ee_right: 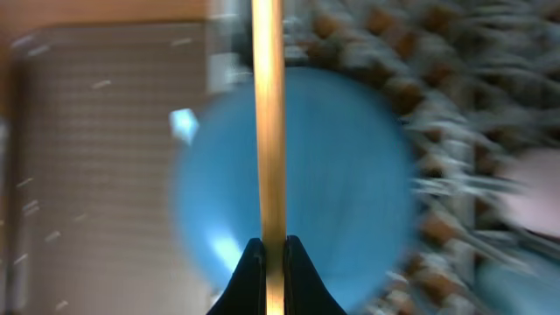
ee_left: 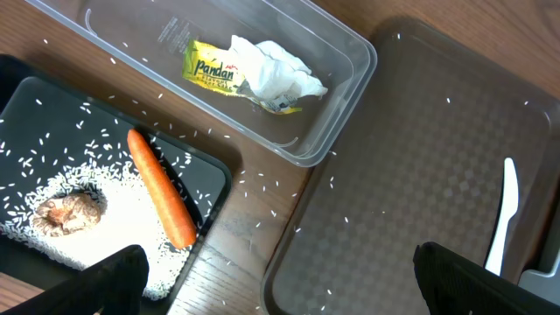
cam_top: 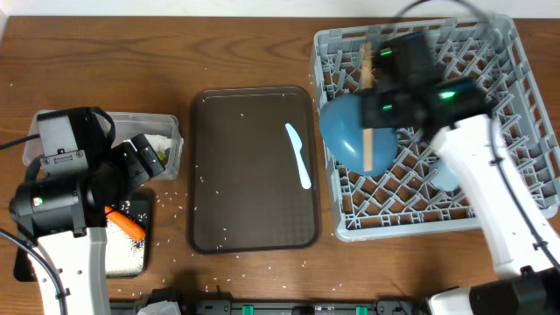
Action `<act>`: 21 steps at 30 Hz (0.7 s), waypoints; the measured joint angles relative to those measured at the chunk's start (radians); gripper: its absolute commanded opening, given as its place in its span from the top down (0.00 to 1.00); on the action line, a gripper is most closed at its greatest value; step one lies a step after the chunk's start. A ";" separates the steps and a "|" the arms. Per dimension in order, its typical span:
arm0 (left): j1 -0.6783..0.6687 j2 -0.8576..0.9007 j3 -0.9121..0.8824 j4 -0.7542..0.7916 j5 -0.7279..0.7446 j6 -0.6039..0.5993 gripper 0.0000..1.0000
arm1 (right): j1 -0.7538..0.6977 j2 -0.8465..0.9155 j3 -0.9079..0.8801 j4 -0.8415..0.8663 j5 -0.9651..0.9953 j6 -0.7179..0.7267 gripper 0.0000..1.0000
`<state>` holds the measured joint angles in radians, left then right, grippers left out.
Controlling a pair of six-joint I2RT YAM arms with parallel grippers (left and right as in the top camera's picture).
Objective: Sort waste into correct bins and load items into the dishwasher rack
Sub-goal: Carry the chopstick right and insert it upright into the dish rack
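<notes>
Both fingers of your right gripper (ee_right: 271, 254) are pinched on the wooden chopsticks (ee_right: 268, 114), above the blue bowl (ee_right: 332, 175) in the dishwasher rack (cam_top: 516, 52) at upper right, so clear the bowl and lay them flat between pegs before opening.

We see chopsticks (cam_top: 368, 149) over the blue bowl (cam_top: 346, 131) in the grey rack (cam_top: 523, 87). A carrot (ee_left: 162, 192) lies in the black bin (ee_left: 52, 114).
</notes>
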<state>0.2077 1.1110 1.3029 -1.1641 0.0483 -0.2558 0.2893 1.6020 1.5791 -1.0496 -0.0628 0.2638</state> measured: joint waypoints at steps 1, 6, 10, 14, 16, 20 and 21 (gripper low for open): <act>0.000 0.000 0.000 0.000 0.000 0.000 0.02 | -0.045 0.001 0.000 -0.014 0.002 -0.021 0.99; 0.000 0.000 0.000 0.000 0.000 0.000 0.02 | -0.189 0.040 0.000 -0.037 0.008 -0.095 0.99; 0.000 0.000 0.000 0.000 0.000 0.000 0.02 | -0.240 0.088 0.000 -0.029 0.010 -0.149 0.99; 0.000 0.000 0.000 0.000 0.000 0.000 0.02 | -0.258 0.144 0.000 -0.027 0.012 -0.214 0.99; 0.000 0.000 0.000 0.000 0.000 0.000 0.02 | -0.259 0.173 0.000 -0.025 0.025 -0.241 0.99; 0.000 0.000 0.000 0.000 0.000 0.000 0.02 | -0.259 0.217 0.000 -0.014 0.075 -0.269 0.98; 0.000 0.000 0.000 0.000 0.000 0.000 0.02 | -0.259 0.227 0.000 -0.010 0.087 -0.273 0.94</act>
<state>0.2077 1.1110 1.3029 -1.1637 0.0479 -0.2558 0.0299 1.8286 1.5791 -1.0592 0.0238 -0.0093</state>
